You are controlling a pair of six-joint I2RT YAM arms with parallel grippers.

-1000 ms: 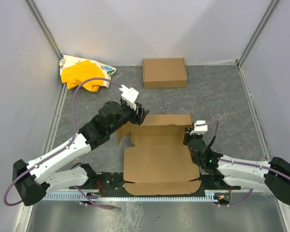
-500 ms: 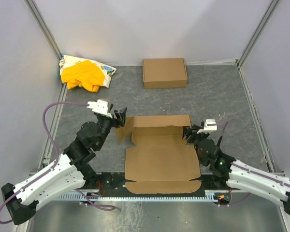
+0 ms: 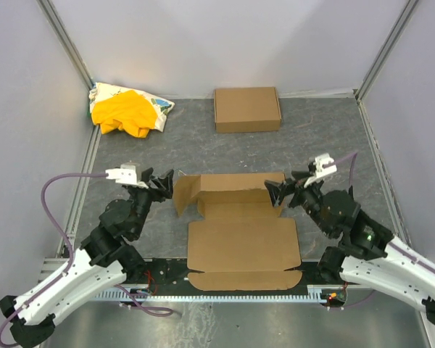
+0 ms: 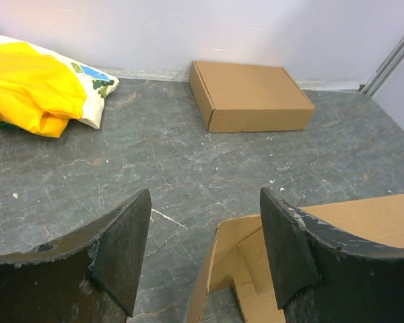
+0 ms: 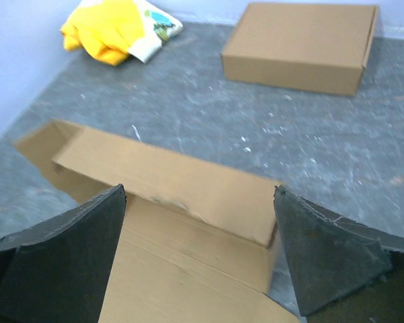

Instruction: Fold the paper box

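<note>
The paper box (image 3: 243,243) is lying mid-table, its raised back wall running left to right. The left gripper (image 3: 164,185) and right gripper (image 3: 273,193) are flanking its 2 ends about equally near, jaws gaping wide and holding nothing.

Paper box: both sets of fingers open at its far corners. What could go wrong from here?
1. Both the left fingers and right fingers are open, holding nothing; the paper box has its rear panel only propped up, so it may flop back.
2. The left corner flap stands just ahead of the open left fingers; a grab there could crease it off its fold.
3. The box lies loose on the table; a one-sided push could slide or twist it.
</note>
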